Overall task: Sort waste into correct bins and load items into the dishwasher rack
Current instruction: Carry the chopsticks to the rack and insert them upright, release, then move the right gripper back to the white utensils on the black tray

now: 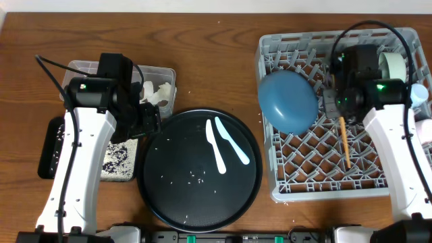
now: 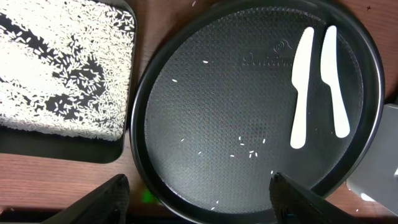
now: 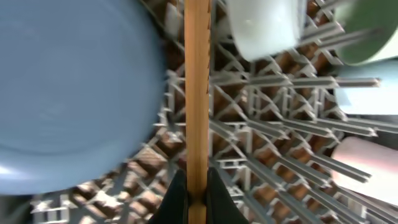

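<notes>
Over dishwasher rack (image 1: 287,185) at right, we see right gripper (image 3: 198,199) clenched on chopsticks (image 3: 198,87), just right of dark-blue dish (image 1: 288,100). We judge loading step; next: lower, let go. Left gripper (image 2: 199,190) released, empty, above round tray (image 2: 186,93); 2 white knives (image 2: 303,87) lie there.

In the overhead view, the left arm (image 1: 84,145) hid much of the shallow black tray (image 1: 47,158) at 9 o'clock. In the right wrist view, the blue dish (image 3: 74,93) was blurred and cropped at 9 o'clock; we could not count the chopsticks (image 3: 198,93), cropped at 12.
</notes>
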